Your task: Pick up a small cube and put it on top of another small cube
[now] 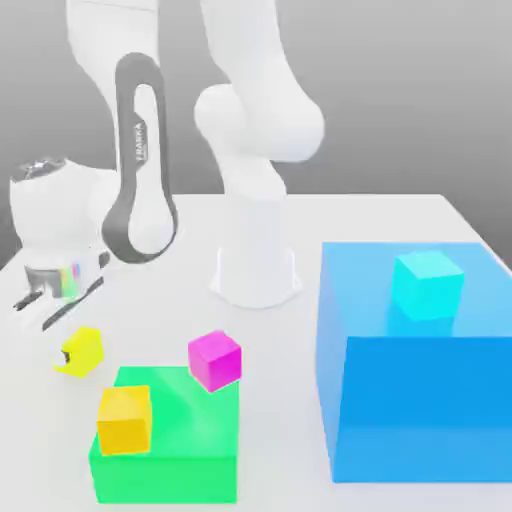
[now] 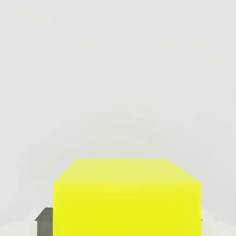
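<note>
One yellow cube (image 1: 82, 351) near the table's (image 1: 400, 215) left edge sits apparently clamped in the gripper's (image 1: 62, 362) closed jaws, ready for lifting.

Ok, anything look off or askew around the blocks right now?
Nothing looks damaged. The magenta cube sits tilted, hanging over the green block's edge. The yellow cube is between the hand's fingers on the table. The orange cube and cyan cube rest flat.
</note>
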Controlling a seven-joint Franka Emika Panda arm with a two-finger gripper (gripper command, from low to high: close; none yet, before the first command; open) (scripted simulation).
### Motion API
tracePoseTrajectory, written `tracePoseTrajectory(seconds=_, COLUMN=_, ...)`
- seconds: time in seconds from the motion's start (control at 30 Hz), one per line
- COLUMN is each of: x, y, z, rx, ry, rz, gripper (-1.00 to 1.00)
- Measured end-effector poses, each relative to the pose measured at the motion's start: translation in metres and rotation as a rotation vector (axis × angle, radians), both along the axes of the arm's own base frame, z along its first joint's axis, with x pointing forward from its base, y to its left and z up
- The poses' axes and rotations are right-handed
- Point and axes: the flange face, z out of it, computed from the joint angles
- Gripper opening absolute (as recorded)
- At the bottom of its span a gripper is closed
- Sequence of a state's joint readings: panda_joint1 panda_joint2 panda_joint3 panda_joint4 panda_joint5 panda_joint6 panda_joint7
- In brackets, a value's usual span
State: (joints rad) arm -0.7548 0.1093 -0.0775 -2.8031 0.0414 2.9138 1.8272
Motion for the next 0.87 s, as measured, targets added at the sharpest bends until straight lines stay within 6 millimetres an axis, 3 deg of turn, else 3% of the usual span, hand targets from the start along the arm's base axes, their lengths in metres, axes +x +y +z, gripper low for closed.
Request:
tracePoseTrajectory(seconds=0.07, x=0.005, y=0.003, z=0.018, rx=0.000, ry=0.000, rz=0.013, gripper=-1.00)
tracePoseTrajectory(seconds=0.23, x=0.097, y=0.034, z=0.071, rx=0.001, ry=-0.004, rz=0.174, gripper=-1.00)
tracePoseTrajectory(seconds=0.33, x=0.157, y=0.080, z=0.108, rx=0.001, ry=-0.004, rz=0.302, gripper=-1.00)
tracePoseTrajectory(seconds=0.43, x=0.201, y=0.128, z=0.144, rx=0.001, ry=-0.001, rz=0.401, gripper=-1.00)
tracePoseTrajectory(seconds=0.5, x=0.208, y=0.132, z=0.131, rx=-0.001, ry=0.001, rz=0.407, gripper=-1.00)
tracePoseTrajectory(seconds=0.57, x=0.209, y=0.132, z=0.104, rx=-0.001, ry=0.000, rz=0.405, gripper=-1.00)
tracePoseTrajectory(seconds=0.6, x=0.209, y=0.131, z=0.096, rx=0.000, ry=0.000, rz=0.404, gripper=1.00)
tracePoseTrajectory(seconds=0.8, x=0.209, y=0.131, z=0.092, rx=0.000, ry=0.001, rz=0.404, gripper=1.00)
tracePoseTrajectory(seconds=0.87, x=0.209, y=0.130, z=0.109, rx=-0.001, ry=0.003, rz=0.402, gripper=1.00)
